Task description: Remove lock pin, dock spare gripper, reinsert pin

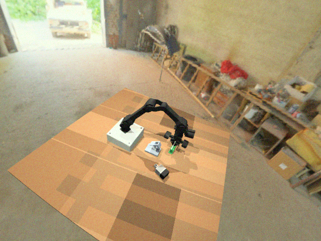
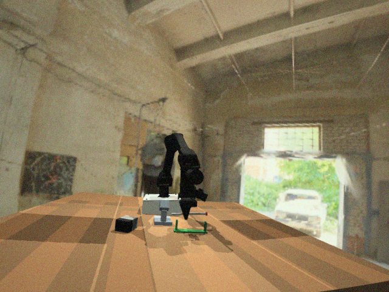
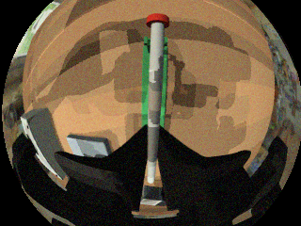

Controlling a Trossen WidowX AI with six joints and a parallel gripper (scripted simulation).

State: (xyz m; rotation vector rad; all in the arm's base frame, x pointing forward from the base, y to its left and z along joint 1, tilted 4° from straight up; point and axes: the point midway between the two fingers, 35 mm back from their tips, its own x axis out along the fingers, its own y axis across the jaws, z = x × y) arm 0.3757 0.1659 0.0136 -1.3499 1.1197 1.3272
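Observation:
The gripper (image 1: 174,144) (image 2: 186,218) (image 3: 154,129) points down, shut on the lock pin (image 2: 198,213) (image 3: 155,61). The pin is grey with a red head, level, held clear above the green cradle (image 1: 171,150) (image 2: 190,231) (image 3: 145,94). Its plain end points towards the mount's side in the exterior view. The blue-grey mount (image 1: 156,148) (image 2: 163,214) stands beside the cradle on its square base; its socket holds no spare gripper. The spare gripper (image 1: 162,171) (image 2: 126,224), white and black, lies on the table, apart from the mount. Its small spigot faces the mount in the top view.
The white base box (image 1: 125,136) (image 2: 157,205) carries the arm behind the mount. The wooden table (image 1: 103,181) (image 2: 219,264) bears everything, and its edges show in the top view. The cradle has two upright end posts below the pin.

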